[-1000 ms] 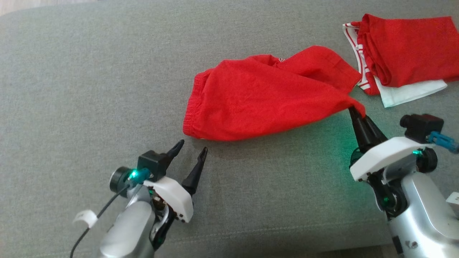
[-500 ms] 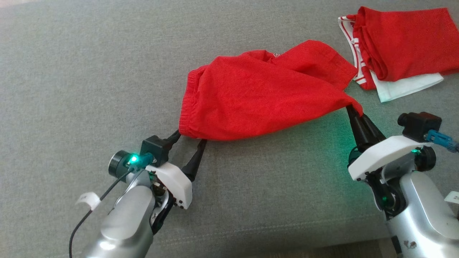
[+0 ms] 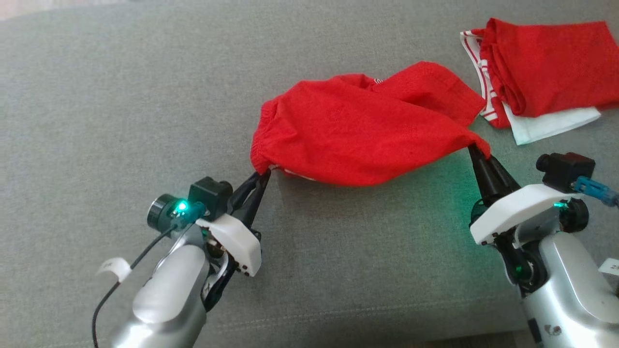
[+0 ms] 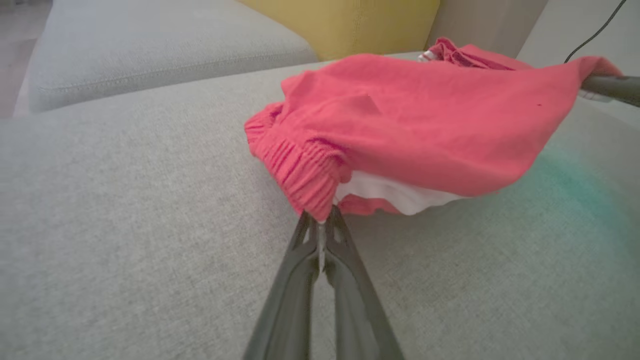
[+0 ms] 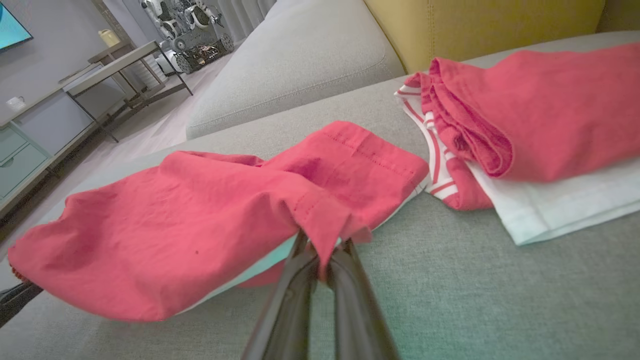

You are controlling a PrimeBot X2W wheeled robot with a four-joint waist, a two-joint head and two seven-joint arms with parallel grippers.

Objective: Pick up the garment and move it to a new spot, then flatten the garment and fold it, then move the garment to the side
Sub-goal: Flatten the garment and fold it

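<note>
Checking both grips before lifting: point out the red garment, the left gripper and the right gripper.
red garment [image 3: 358, 135], head view, middle of the cloth.
left gripper [image 3: 264, 175], head view, fingertips at waistband corner.
right gripper [image 3: 476, 154], head view, fingertips at hem corner.

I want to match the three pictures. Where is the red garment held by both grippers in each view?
Head view: red garment in the centre, between left gripper and right gripper.
Left wrist view: upper centre and right, above the left gripper.
Right wrist view: left and centre, corner pinched by the right gripper.
Shared landmark: the right gripper on the garment's corner, at the left wrist view's right edge.
</note>
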